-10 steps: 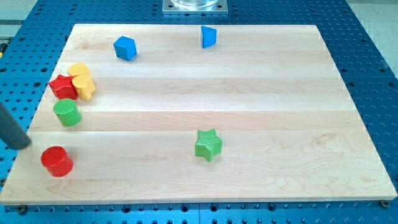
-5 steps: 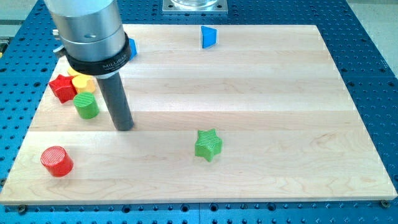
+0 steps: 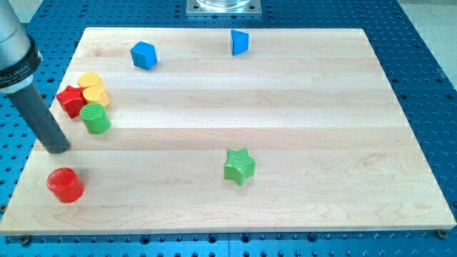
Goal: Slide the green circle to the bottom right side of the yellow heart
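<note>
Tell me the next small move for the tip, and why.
Probably a short nudge toward the view's right. My tip sits left of and slightly below the green circle, which lies just under the yellow heart, touching it or nearly so. Pushing from the left should carry it toward the heart's bottom right.

A pale wooden board (image 3: 285, 107) of glued strips lay on a blue perforated bench (image 3: 421, 64). At twelve o'clock stood a grey metal mounting plate (image 3: 224, 7). Light fell evenly.
</note>
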Robot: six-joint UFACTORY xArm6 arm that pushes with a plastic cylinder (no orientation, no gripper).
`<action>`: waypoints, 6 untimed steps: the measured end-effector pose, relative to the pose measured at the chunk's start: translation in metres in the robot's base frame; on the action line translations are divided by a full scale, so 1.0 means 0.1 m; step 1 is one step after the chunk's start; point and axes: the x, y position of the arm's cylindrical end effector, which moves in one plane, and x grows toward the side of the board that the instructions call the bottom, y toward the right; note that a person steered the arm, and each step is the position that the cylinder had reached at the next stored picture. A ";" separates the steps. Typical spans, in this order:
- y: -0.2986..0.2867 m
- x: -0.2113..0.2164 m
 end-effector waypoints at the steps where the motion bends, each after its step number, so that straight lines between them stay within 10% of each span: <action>1: 0.00 -0.13; 6: 1.35 -0.24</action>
